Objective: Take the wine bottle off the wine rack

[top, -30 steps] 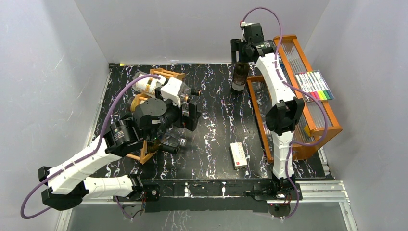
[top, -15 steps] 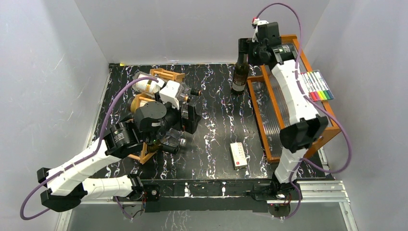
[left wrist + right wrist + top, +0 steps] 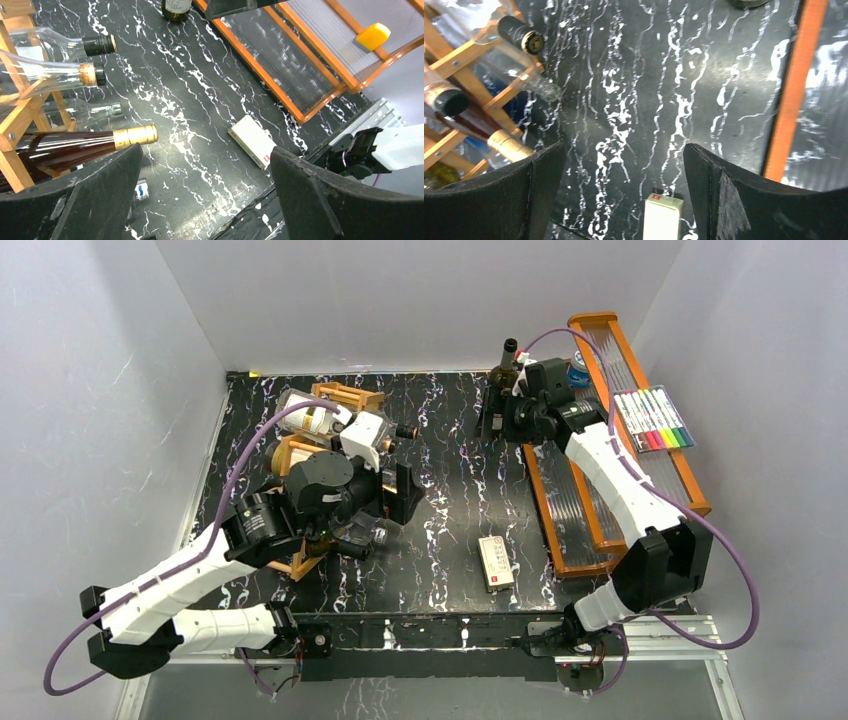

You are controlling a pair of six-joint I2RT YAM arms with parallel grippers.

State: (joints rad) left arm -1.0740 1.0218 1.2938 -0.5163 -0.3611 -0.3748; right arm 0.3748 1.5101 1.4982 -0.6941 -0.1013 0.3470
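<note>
Place: a robot lab's test cell rather than a home or a shop.
Enclosure: plain pale grey walls point(image 3: 120, 390) box in the desk point(image 3: 450, 490) on the left, back and right.
Rig: the left arm point(image 3: 170, 585) and the right arm point(image 3: 620, 480) are bolted to an aluminium rail point(image 3: 660, 635) at the near edge, and purple cables point(image 3: 45, 670) loop loose from them.
Surface: black sheet with white marble veining.
Props: a wine rack point(image 3: 352, 396), an orange tiered tray point(image 3: 592, 318), a row of coloured markers point(image 3: 655, 420) and a small white box point(image 3: 495, 562), unrelated goods set out together.
</note>
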